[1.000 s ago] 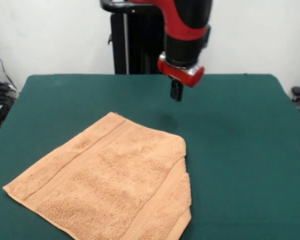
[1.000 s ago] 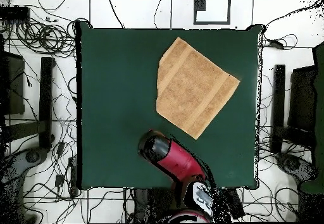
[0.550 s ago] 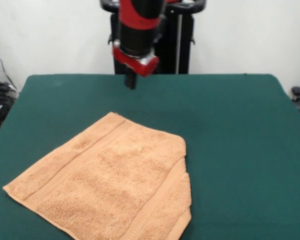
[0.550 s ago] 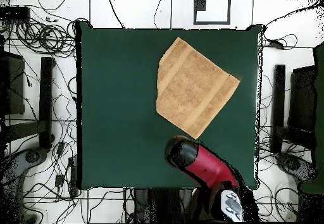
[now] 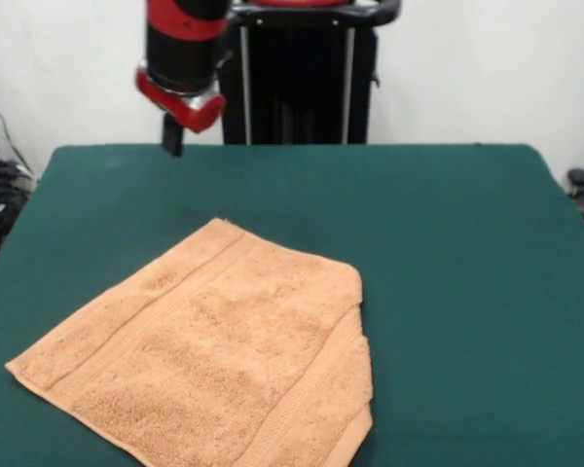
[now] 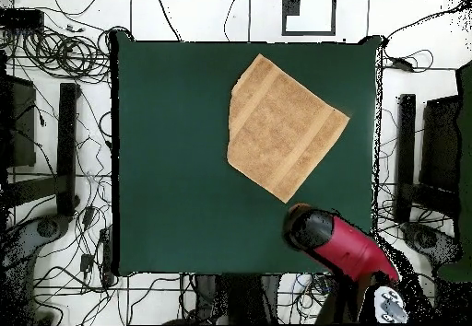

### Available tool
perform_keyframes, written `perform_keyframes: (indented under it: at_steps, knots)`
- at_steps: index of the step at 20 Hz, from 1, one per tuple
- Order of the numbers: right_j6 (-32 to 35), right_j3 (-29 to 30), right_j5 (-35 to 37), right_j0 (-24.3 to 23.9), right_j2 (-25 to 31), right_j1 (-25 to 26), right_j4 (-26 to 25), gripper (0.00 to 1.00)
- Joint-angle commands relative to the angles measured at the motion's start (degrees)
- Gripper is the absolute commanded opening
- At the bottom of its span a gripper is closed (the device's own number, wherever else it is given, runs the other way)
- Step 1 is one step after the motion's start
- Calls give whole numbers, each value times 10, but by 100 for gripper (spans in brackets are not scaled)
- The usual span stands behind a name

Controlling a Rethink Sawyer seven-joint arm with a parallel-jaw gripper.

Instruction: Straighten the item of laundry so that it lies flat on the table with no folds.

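The item of laundry (image 5: 214,355), a peach terry towel with woven bands, lies on the green table (image 5: 467,243) in its front-left part, turned like a diamond. Its right edge (image 5: 358,336) looks doubled over into a narrow fold. From overhead the towel (image 6: 281,129) sits in the table's (image 6: 166,138) upper right area. My gripper (image 5: 173,142) hangs above the table's far-left edge, well clear of the towel, shut and holding nothing. In the overhead view the red arm (image 6: 341,249) covers the gripper, near the table's lower right corner.
Cables and stands (image 6: 64,55) lie on the floor around the table. A black pedestal (image 5: 292,78) rises behind the far edge.
The arm has swung sideways along the far edge, from right of centre to left of centre in the front view. The towel has not moved.
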Motion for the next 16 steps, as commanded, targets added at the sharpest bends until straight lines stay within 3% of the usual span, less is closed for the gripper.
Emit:
perform_keyframes:
  at_steps: [1, 7, 16]
  knots:
    - [-44, -96, 31, -51, 47, 43, -74, 0]
    - [-89, -174, 31, -128, 83, 75, -149, 0]
    - [-135, -210, 62, -239, 172, 79, -229, 0]
